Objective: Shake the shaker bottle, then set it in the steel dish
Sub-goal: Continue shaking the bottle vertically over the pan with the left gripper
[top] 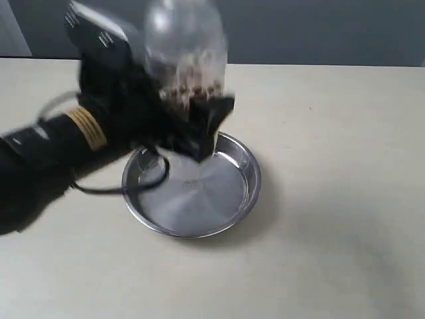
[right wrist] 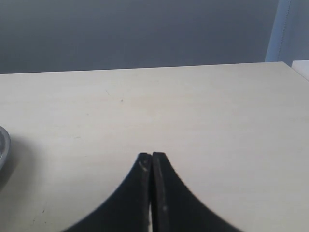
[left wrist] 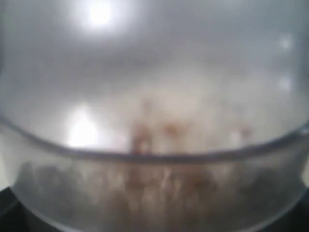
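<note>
The shaker bottle [top: 186,56], clear with a frosted dome and brown pellets inside, is blurred and held in the air above the steel dish [top: 229,199]. My left gripper [top: 192,116] is shut on its lower body, the black arm reaching in from the left. In the left wrist view the bottle [left wrist: 154,121] nearly fills the picture, with the jaws showing at the lower corners. The round shiny dish lies on the table below, with nothing in it. My right gripper [right wrist: 151,157] is shut on nothing, well above bare table, with the dish's rim [right wrist: 3,145] at that picture's edge.
The pale beige table [top: 345,166] spreads around the dish. A grey wall [top: 319,30] runs behind its far edge. A black cable [top: 113,189] loops from the left arm down over the dish's left rim.
</note>
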Controlling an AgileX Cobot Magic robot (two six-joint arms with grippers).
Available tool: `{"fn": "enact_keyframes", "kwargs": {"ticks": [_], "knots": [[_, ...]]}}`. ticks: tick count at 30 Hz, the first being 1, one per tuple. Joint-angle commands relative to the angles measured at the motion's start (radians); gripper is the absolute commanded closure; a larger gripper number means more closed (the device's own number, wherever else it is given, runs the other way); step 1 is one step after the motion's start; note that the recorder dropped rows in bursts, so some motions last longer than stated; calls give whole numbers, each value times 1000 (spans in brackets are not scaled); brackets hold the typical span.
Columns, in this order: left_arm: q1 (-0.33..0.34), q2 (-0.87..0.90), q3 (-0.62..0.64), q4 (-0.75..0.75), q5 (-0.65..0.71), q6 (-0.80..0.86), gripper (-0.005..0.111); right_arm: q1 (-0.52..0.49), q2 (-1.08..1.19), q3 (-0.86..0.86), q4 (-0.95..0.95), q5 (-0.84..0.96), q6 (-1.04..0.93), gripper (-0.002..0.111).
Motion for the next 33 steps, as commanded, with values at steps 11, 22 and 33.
{"fn": "enact_keyframes", "kwargs": {"ticks": [11, 22, 33], "knots": [[2, 49, -20, 70, 30, -119, 106, 4, -4, 2, 1, -12, -2, 109], [4, -57, -77, 123, 126, -63, 106, 4, -4, 2, 1, -12, -2, 109], [2, -186, -119, 129, 108, -63, 106, 4, -4, 2, 1, -12, -2, 109]]}}
